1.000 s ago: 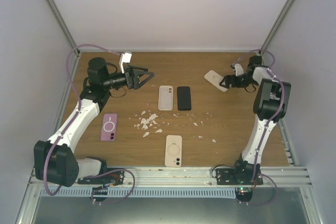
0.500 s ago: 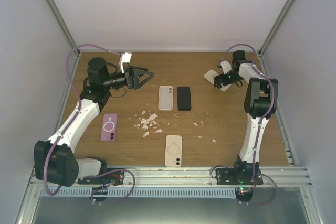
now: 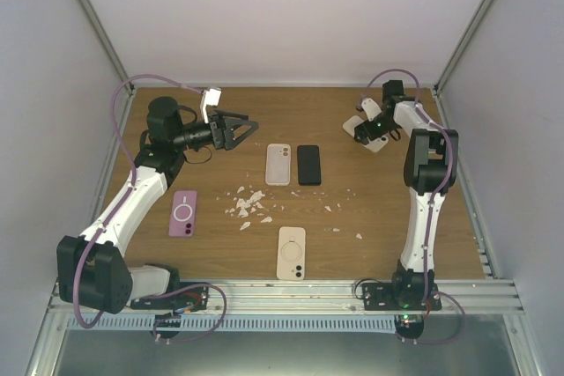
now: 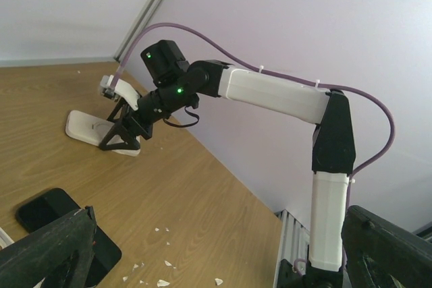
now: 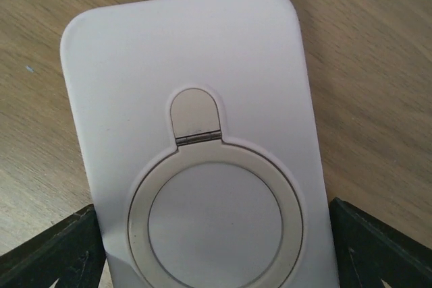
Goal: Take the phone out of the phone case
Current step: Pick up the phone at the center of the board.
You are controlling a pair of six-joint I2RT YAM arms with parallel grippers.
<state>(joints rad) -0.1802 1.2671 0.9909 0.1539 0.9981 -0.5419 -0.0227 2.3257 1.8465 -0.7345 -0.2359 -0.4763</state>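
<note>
phone case (image 5: pixel 196 133) at 2 o'clock | thought light, stiff, slippery | best held by long sides | right gripper (image 3: pixel 362 134) spread wide around it

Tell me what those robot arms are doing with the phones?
The right gripper sits low over a white case in the far right corner, fingers open either side of it. The left gripper hangs open at far left, holding nothing. A black phone, a second white case, a pink case and a beige case lie untouched.

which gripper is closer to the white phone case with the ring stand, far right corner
Right. The right gripper straddles the white ring-stand phone case; the left gripper hangs far across the table.
</note>
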